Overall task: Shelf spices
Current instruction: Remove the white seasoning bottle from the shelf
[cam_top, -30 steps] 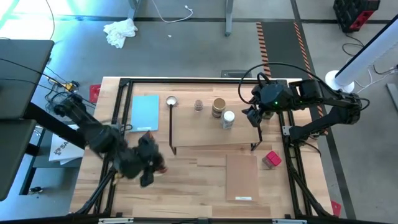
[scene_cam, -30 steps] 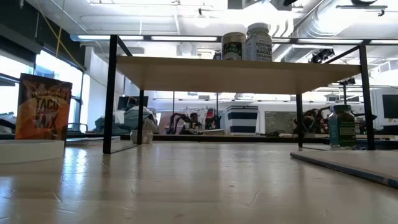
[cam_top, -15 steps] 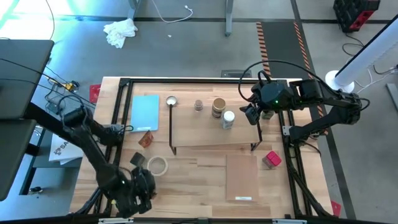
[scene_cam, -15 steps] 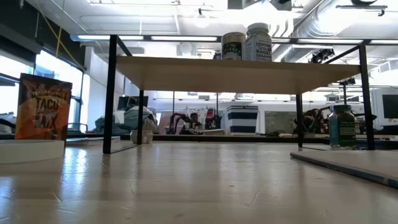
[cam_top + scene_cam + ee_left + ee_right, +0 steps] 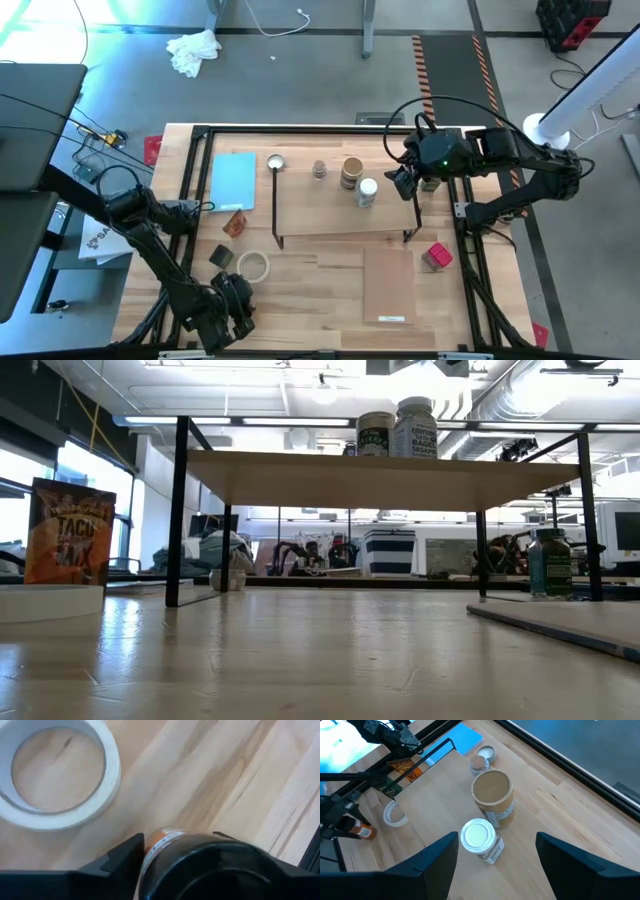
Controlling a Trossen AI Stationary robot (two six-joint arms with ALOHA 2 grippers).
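While right arm (image 5: 500, 160) waits, left end effector (image 5: 228, 312) releases a jar (image 5: 200, 865).

Two dark, near-black arms, built of rounded tubular links and bulkier joint housings. Left arm (image 5: 150, 240): matte black throughout, thin black cables bunched at its base by the table's 9 o'clock edge, chunky black wrist block at the end. Right arm (image 5: 500, 165): same dark finish, a small green light glowing on the wrist housing, a long black cable looping high over the links from the 3 o'clock side. Left gripper (image 5: 175, 865): two flat, angular black fingers (image 5: 117, 862) with hard straight edges. Right gripper (image 5: 492, 865): matching broad black fingers (image 5: 432, 865), plain, matte, without visible markings or screws.
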